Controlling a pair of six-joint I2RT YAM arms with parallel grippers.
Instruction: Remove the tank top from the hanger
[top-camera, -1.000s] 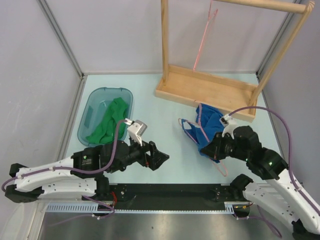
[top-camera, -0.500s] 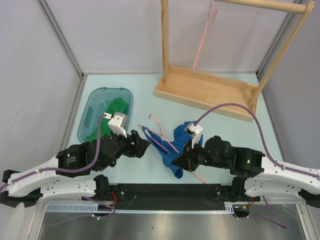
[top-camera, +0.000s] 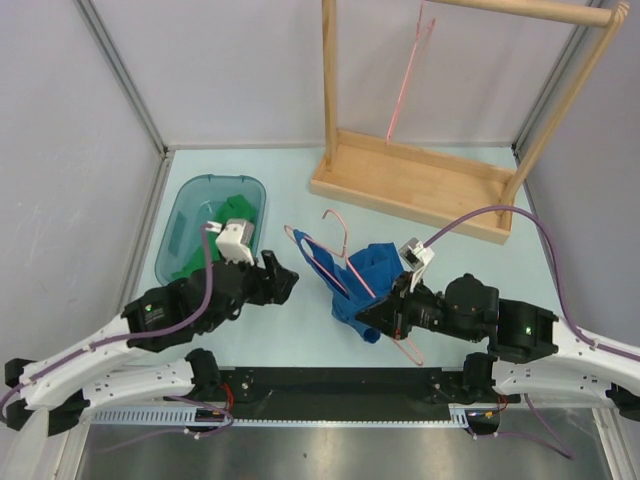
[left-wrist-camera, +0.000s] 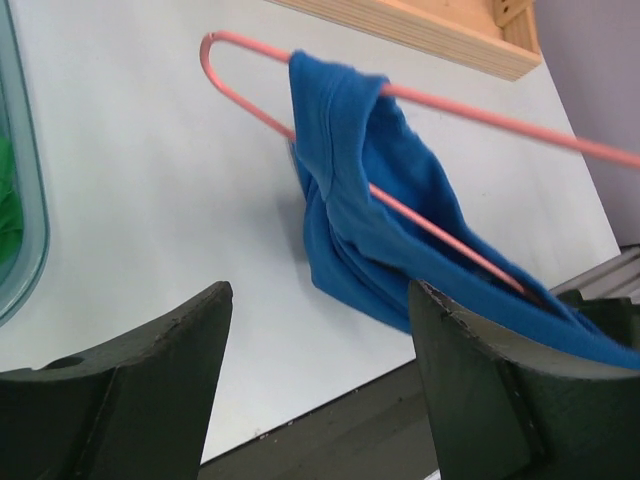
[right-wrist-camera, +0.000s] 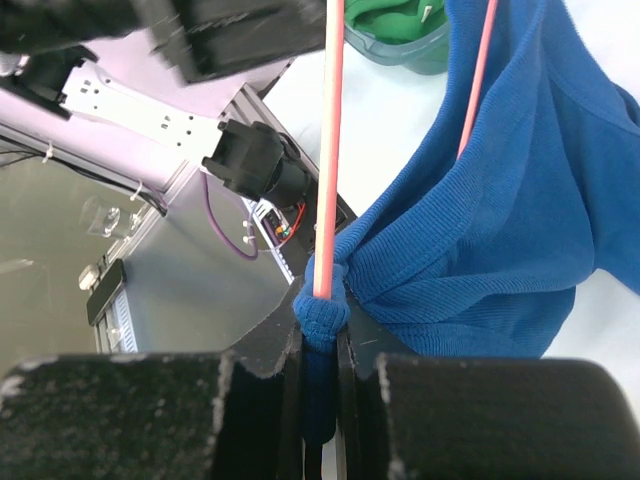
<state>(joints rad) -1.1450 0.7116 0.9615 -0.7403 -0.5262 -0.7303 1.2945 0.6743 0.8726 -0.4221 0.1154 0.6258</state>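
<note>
Two grippers, one garment: the right holds, the left waits.
Right gripper (right-wrist-camera: 320, 360) is clamped on the pink hanger (right-wrist-camera: 328, 150) and a bunched fold of the blue tank top (top-camera: 368, 275), seemingly tilting both up so the cloth hangs free. Left gripper (top-camera: 287, 283), fingers spread, faces it (presumably to pull). Beyond lie the pale table (top-camera: 300, 200), a teal bin (top-camera: 178, 225) of green cloth (top-camera: 225, 225), a wooden rack (top-camera: 410, 180) and grey walls.

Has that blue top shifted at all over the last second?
Yes. The blue tank top, pinched in the right claw, has swung left and toward the arms, away from the wooden rack and closer to the teal bin.
</note>
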